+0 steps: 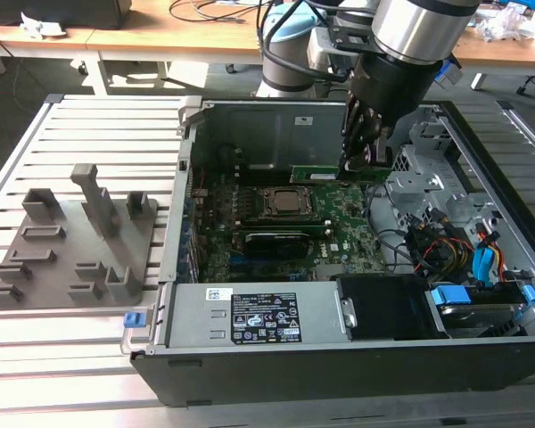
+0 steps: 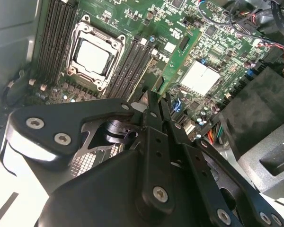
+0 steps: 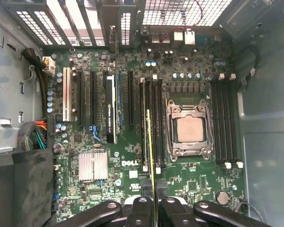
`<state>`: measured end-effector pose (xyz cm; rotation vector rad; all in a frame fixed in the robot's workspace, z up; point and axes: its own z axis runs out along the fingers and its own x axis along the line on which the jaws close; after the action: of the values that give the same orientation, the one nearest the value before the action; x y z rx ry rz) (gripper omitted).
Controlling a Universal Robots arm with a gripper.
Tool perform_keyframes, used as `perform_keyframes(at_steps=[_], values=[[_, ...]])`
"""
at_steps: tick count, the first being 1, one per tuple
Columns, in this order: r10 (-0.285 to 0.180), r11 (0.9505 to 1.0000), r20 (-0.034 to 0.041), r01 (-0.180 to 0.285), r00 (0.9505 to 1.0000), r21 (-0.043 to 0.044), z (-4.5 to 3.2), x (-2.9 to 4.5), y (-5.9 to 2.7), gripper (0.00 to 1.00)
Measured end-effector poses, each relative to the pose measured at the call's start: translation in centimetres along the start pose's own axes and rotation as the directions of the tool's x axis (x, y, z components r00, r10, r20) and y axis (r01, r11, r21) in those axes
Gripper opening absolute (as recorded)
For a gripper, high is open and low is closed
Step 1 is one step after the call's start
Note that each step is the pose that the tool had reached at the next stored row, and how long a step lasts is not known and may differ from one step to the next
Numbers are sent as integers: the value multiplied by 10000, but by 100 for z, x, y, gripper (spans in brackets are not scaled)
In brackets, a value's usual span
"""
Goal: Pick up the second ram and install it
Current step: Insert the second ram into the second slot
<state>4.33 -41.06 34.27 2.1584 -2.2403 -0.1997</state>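
On the exterior view's left you have the grey plastic holder tray [image 1: 67, 245] with its upright posts. It lies on the pale slatted metal desk [image 1: 98, 116] near that edge. A strip of bare slats separates it from the open black computer case [image 1: 250, 383], and a small blue clip [image 1: 135, 318] sits at the case's near left corner.

Along the case's near wall, a black-and-white printed label [image 1: 267, 323] covers part of the grey metal shroud; its print is too small to make out. A small white sticker [image 1: 300, 120] sits on the far wall.

Inside lies the large green motherboard [image 1: 348, 241] with its square silver processor socket [image 1: 285, 203]. To the right, your black pincer [image 1: 367, 163] is clamped on the second ram [image 1: 316, 171], a thin, long green circuit-board stick held level near the far wall.

In the first wrist view the ram [image 3: 150, 142] runs edge-on along the black memory slots [image 3: 159, 123] beside the socket; you cannot tell whether it touches them.

Further right, coloured cables [image 1: 428, 241] crowd the case's right side.
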Motion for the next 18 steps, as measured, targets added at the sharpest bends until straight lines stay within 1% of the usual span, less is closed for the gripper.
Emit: perform_keyframes(at_steps=[1,2,3,4,6,8,10,17,18], values=[[0,10000,-2,0,10000,-1,9,1,16,14],[0,10000,-2,0,10000,-1,23,4,50,14],[-1,10000,1,1,10000,0,59,8,90,14],[0,10000,-2,0,10000,-1,91,8,112,14],[0,10000,-2,0,10000,-1,119,4,117,14],[0,10000,1,0,10000,-1,195,-6,115,14],[-1,10000,-1,1,10000,-1,258,-1,108,14],[-1,10000,-1,1,10000,-1,399,8,93,14],[-1,10000,-1,1,10000,-1,436,11,89,14]])
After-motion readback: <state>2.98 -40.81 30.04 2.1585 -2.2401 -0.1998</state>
